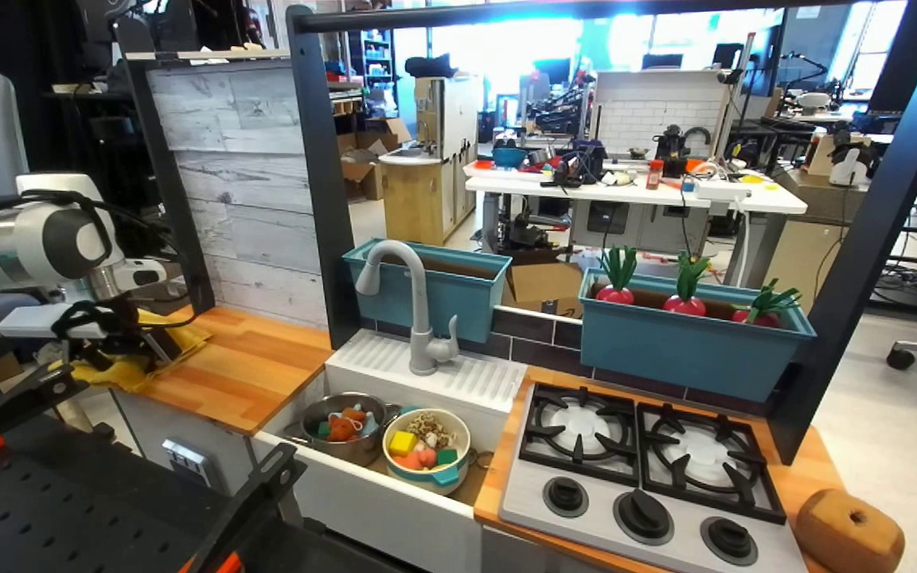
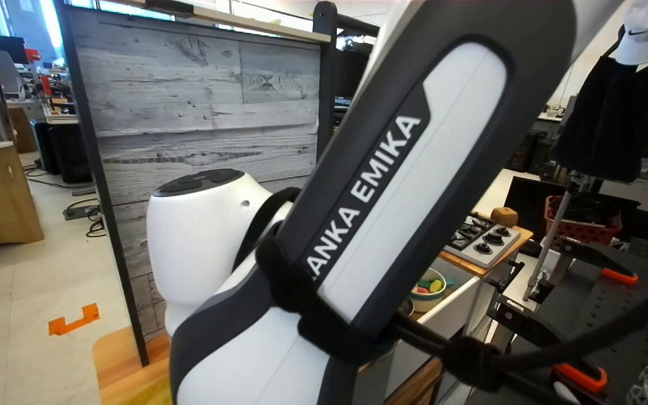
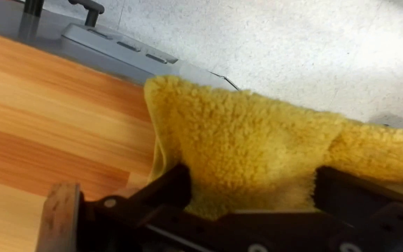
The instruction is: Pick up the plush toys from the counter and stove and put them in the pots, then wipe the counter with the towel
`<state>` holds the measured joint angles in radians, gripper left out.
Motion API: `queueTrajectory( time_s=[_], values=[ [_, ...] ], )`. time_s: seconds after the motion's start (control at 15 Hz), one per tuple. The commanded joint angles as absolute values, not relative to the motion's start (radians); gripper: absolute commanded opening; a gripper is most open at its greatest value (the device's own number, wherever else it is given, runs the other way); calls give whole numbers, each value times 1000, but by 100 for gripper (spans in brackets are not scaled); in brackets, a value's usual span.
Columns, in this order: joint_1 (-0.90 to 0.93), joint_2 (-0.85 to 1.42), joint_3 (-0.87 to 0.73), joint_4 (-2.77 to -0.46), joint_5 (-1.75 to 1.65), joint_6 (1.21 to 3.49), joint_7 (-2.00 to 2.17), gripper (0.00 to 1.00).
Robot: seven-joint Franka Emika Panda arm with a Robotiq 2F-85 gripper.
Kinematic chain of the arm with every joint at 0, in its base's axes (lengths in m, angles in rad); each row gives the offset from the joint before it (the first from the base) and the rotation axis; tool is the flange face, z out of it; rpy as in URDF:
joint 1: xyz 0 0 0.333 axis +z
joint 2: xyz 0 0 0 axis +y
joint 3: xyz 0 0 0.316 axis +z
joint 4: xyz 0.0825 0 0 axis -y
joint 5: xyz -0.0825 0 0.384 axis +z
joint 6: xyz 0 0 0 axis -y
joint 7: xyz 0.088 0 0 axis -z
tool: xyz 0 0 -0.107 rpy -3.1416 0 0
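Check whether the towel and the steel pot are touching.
Apart: an exterior view shows a stretch of counter between the towel and the steel pot down in the sink.

This place is looking like a robotics lab: a Franka Emika arm [image 2: 369,208] is standing at a play kitchen [image 1: 411,529], where a toy stove [image 1: 645,469] and a grey faucet [image 1: 421,318] are sitting. Behind it, a white bench [image 1: 634,198] is carrying jumbled gear [image 1: 578,165] and bright windows [image 1: 506,56] are glaring, while orange tape [image 2: 79,323] is sticking to the floor [image 2: 20,360]
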<state>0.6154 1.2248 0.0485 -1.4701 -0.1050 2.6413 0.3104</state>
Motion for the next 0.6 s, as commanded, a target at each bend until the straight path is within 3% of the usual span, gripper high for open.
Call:
queueTrajectory(
  time_s=[0.0, 0.27, 0.53],
  values=[
    [551, 1168, 32, -1535, -53, 2522, 332, 100],
    [480, 1068, -38, -1648, -63, 2398, 384, 100],
    [444, 1108, -35, -1573, -89, 2454, 363, 100]
  ],
)
